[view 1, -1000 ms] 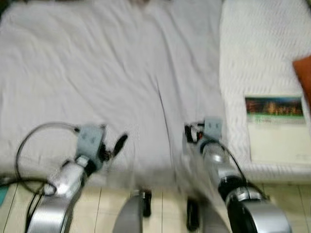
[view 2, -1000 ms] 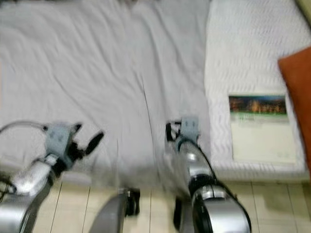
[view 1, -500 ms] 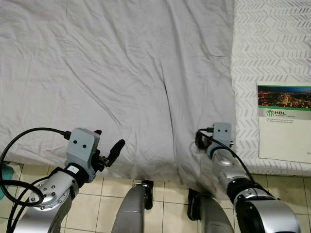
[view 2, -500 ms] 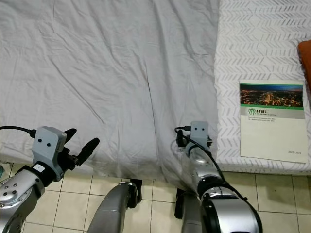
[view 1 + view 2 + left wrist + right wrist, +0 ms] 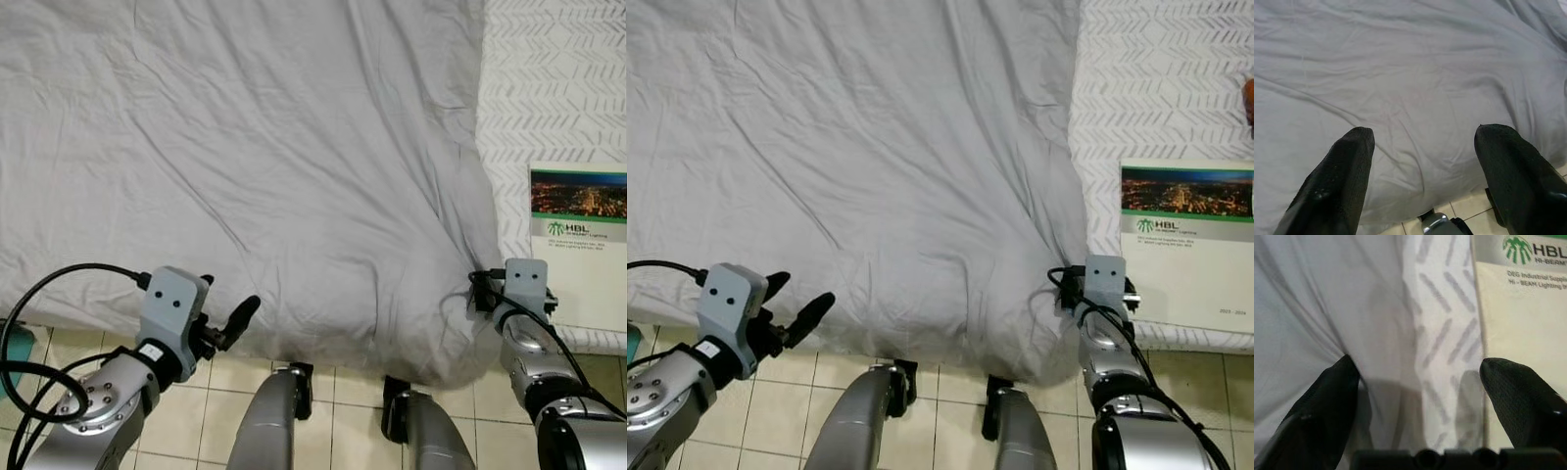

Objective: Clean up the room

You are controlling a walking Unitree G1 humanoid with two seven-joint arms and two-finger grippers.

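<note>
Currently: grey sheet [image 5: 274, 166] over bed; left gripper [image 5: 217, 323] at 7 o'clock, fingers apart, empty; right gripper [image 5: 1415, 396] at 4 o'clock, fingers spread by booklet [image 5: 578, 245].

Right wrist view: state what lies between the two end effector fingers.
In the right wrist view, the grey sheet's edge and a strip of white chevron-patterned mattress lie between the open right end effector's fingers; the booklet lies beside them.
</note>
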